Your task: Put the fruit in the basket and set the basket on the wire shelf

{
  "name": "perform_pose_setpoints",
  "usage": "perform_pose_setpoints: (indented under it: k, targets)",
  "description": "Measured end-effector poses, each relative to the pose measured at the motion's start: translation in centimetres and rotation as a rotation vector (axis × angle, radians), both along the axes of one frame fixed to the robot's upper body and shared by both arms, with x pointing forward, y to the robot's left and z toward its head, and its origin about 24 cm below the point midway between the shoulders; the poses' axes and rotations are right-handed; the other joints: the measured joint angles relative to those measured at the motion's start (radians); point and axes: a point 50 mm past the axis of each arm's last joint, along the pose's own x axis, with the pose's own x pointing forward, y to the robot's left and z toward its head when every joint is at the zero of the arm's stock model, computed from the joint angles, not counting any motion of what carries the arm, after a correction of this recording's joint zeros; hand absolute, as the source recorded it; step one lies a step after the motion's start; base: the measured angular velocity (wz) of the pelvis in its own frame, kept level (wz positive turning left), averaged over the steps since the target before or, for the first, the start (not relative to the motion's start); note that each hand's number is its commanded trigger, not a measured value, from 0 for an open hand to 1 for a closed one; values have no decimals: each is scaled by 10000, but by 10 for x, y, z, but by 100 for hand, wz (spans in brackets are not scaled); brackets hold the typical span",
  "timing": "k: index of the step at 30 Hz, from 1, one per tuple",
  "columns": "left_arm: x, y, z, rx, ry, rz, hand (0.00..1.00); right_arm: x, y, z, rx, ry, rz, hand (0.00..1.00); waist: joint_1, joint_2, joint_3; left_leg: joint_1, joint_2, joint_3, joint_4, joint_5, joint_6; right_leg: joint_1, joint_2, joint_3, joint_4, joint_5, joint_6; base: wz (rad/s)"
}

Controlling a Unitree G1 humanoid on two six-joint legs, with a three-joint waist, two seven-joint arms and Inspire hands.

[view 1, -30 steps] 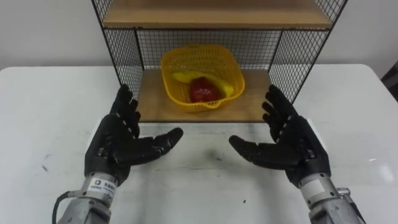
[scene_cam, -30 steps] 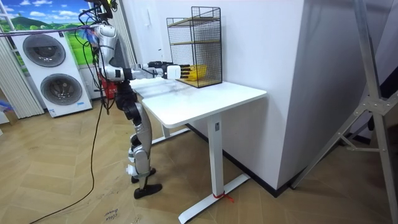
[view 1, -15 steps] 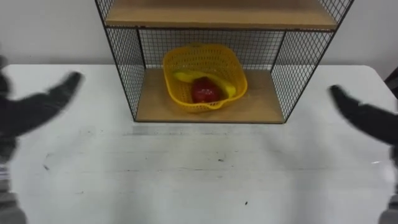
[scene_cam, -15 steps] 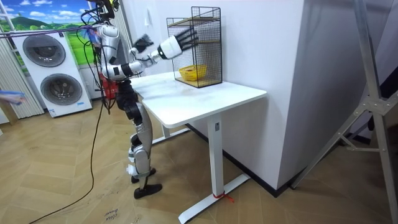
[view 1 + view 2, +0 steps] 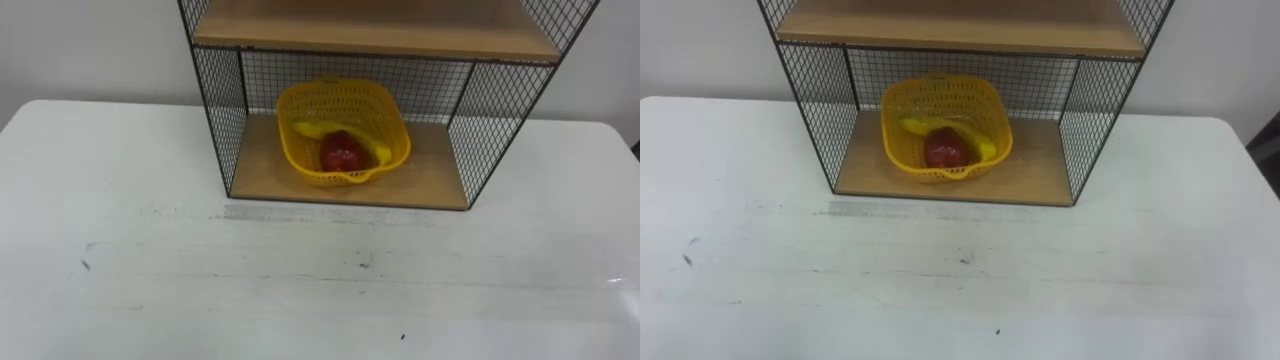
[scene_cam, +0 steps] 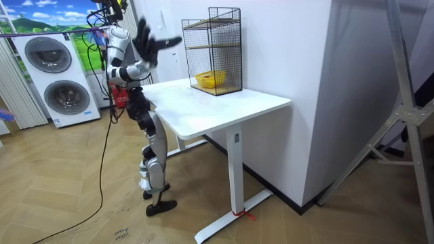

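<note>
Yellow basket (image 5: 340,177) inside wire shelf (image 5: 425,176)

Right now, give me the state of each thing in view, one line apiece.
Black wire shelf: upright on the white table.
Yellow plastic mesh basket: upright on the shelf's lower wooden board, holding both fruits.
Round red fruit: in the basket.
Yellow banana: in the basket, beside the red fruit.
Right hand: up beside the head, open.
</note>
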Motion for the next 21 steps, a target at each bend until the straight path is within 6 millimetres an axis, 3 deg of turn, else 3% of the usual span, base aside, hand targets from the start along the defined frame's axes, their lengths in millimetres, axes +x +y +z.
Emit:
perform_pose_setpoints:
  k: [3,5,6,8,11,16,21]
  targets:
    - [-20,13,-46,-2226,937,1065,0,-24,-10,-43,2237,562,-1214,0,-15,66,-9,-213,-33,5,108,22,35,-140,-39,-8,98,-1,-2,0]
    - [-34,11,-99,-4468,2270,1605,0,-47,-11,-87,4316,1125,-2256,0,-12,83,10,-217,-76,-41,111,35,58,-108,-78,-30,72,-1,-1,5]
    - [-38,8,-112,-5031,2634,1657,0,-53,-8,-100,4885,1307,-2476,0,-22,86,11,-215,-86,-66,111,37,61,-99,-92,-56,72,-5,3,13]
    - [-52,-8,-160,-7119,3878,1717,0,-77,11,-143,7046,1760,-3282,0,-43,82,14,-210,-127,-174,104,10,17,-100,-152,-223,40,-34,10,13]
    - [-82,-34,-201,-9095,5068,1972,0,-108,36,-185,9106,2973,-4107,0,-156,88,-2,-179,-159,-221,92,11,18,29,-204,-248,-14,-47,26,6]
    - [-120,-72,-241,-11545,6782,1620,0,-134,72,-224,11433,4908,-4208,0,-318,88,3,24,-168,-247,96,10,16,251,-197,3,-131,-93,45,2]
    - [-127,-100,-263,-12860,9298,-1249,0,-128,101,-251,13490,7557,-1299,0,-368,122,21,253,-163,-166,83,30,-18,553,-187,46,-341,-106,29,-4]
